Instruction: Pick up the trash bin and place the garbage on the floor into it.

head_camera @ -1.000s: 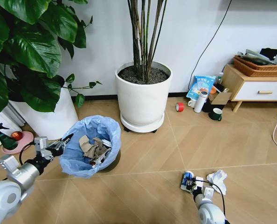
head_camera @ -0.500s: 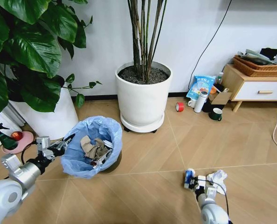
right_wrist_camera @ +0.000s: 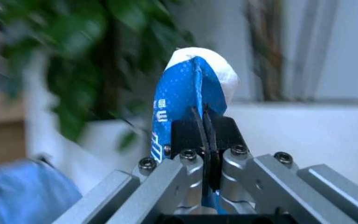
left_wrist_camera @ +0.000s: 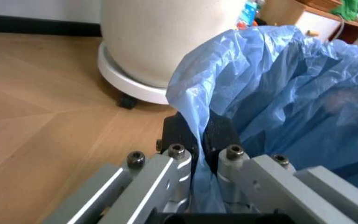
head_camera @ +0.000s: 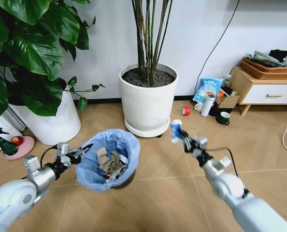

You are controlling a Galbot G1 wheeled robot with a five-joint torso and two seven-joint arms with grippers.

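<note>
Left gripper [head_camera: 85,151] is clamped on the bin [head_camera: 109,157] rim, right gripper [head_camera: 178,131] pinches a blue-white wrapper [head_camera: 175,128] up beside it.

White wall [head_camera: 259,24], herringbone wood floor [head_camera: 158,203], low wooden cabinet [head_camera: 264,89] at right.

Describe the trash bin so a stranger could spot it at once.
Find the large white plant pot against the wall; the trash bin is in front of it, towards the robot's left. It alone wears a baggy light-blue bag, pinched by the left gripper.
</note>
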